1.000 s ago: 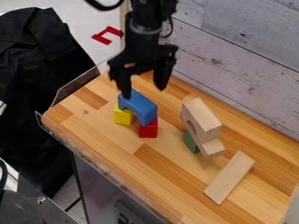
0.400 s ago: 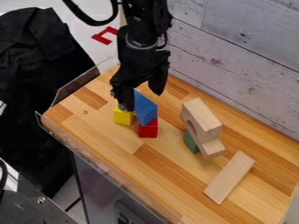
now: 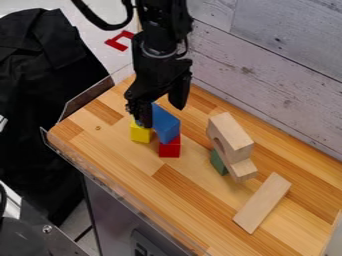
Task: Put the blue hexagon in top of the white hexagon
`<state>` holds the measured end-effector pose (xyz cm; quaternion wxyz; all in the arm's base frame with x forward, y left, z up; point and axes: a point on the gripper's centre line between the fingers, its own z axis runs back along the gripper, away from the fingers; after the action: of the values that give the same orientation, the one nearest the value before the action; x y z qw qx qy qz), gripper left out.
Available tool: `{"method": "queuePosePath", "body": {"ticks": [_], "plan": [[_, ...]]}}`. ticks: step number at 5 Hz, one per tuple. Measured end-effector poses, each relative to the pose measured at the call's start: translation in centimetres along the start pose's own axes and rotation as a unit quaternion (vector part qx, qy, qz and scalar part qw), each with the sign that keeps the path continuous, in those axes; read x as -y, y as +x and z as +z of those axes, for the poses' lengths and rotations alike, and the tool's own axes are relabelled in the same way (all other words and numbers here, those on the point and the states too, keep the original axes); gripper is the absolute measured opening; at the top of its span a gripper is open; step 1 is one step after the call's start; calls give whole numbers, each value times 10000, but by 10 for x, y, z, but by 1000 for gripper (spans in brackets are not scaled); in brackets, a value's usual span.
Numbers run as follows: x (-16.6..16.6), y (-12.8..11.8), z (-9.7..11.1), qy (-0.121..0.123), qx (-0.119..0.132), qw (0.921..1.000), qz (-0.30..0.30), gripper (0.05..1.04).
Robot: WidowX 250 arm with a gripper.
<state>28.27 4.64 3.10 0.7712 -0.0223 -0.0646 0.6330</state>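
The black gripper [image 3: 161, 114] hangs over the blue block [image 3: 167, 125] at the left centre of the table, its fingers spread apart. One finger [image 3: 142, 111] stands at the blue block's left end and hides part of it; the other [image 3: 178, 94] is above and behind the block. The blue block bridges a yellow block [image 3: 140, 133] and a red block [image 3: 169, 148]. To the right, a pale wooden arch-shaped block [image 3: 232, 135] rests on a flat pale wooden piece [image 3: 243, 170], above a green block [image 3: 218, 163]. I cannot make out a hexagon.
A long flat wooden plank [image 3: 262, 202] lies on the table [image 3: 190, 200] at the lower right. A clear low rim [image 3: 123, 187] runs along the table's front left edge, and a pale plank wall [image 3: 274, 75] stands behind.
The gripper has turned and come slightly lower, its left finger now lower at the blue block's left end. The blocks appear where they were.
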Motion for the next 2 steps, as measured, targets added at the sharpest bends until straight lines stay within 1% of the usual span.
{"method": "queuePosePath", "body": {"ticks": [1, 2], "plan": [[1, 6, -1, 174, -44, 9998, 63, 999], [-4, 7, -7, 351, -218, 9991, 124, 999]]}}
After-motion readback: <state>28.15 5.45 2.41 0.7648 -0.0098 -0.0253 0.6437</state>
